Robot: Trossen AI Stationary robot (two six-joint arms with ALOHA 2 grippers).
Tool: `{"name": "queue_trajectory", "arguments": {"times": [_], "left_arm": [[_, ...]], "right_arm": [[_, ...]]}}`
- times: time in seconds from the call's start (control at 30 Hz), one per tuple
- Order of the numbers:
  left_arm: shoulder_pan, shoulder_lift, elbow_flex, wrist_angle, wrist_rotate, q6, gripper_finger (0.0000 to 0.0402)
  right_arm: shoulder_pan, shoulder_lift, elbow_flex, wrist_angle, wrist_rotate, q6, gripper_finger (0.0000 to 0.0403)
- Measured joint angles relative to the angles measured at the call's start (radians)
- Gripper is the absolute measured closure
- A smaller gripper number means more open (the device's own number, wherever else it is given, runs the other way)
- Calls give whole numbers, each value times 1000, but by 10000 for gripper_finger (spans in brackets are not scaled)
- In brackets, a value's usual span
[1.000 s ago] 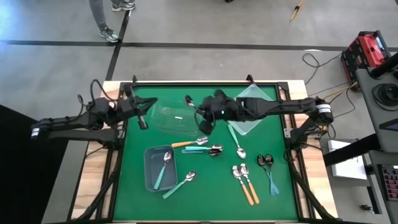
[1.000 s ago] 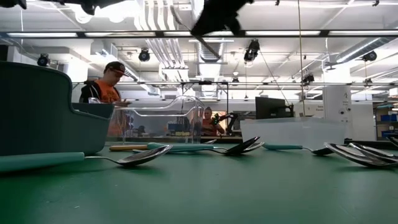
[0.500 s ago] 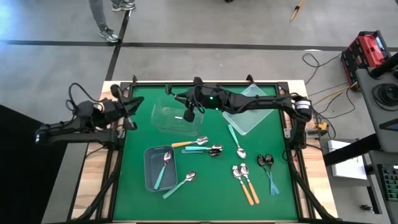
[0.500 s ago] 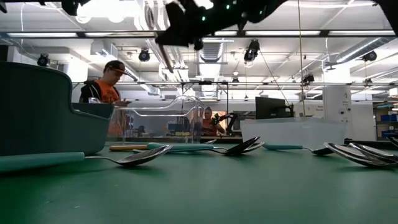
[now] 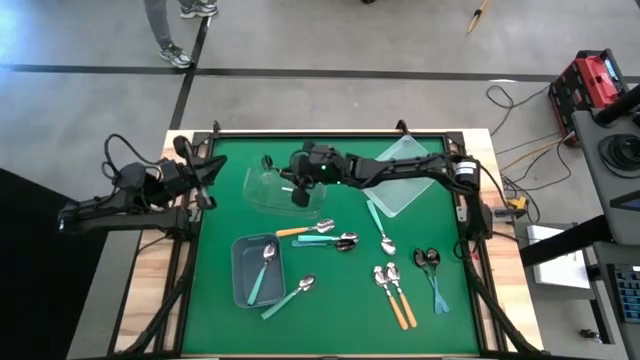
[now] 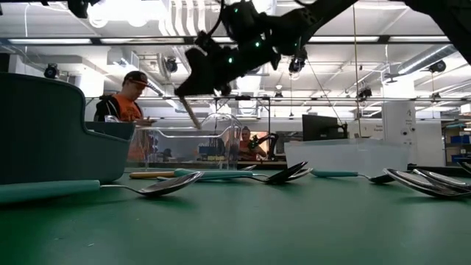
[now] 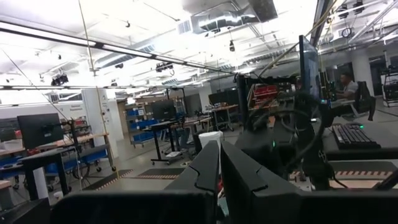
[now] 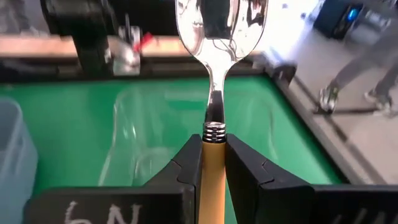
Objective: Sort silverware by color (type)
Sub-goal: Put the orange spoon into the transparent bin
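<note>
An orange-handled spoon [image 8: 212,99] is clamped by its handle between the fingers of the right gripper [image 5: 298,190], above the clear bin [image 5: 268,190] at the far left of the green table [image 5: 460,310]. More spoons [image 5: 390,285] lie near the middle, and one teal spoon lies in the grey bin [image 5: 243,272]. The left gripper [image 7: 219,180] is fully closed and empty, at the far left edge.

right tool [image 5: 297,192] with spoon [image 8: 216,37] above clear bin [image 5: 285,190], spoons [image 5: 395,285] in front
</note>
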Motion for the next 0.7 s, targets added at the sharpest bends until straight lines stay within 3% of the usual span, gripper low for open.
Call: {"name": "queue_trajectory", "arguments": {"times": [0.7], "left_arm": [[0,1,0,-3,0,5,401]], "right_arm": [[-5,52,1,-243,11,49,362]]}}
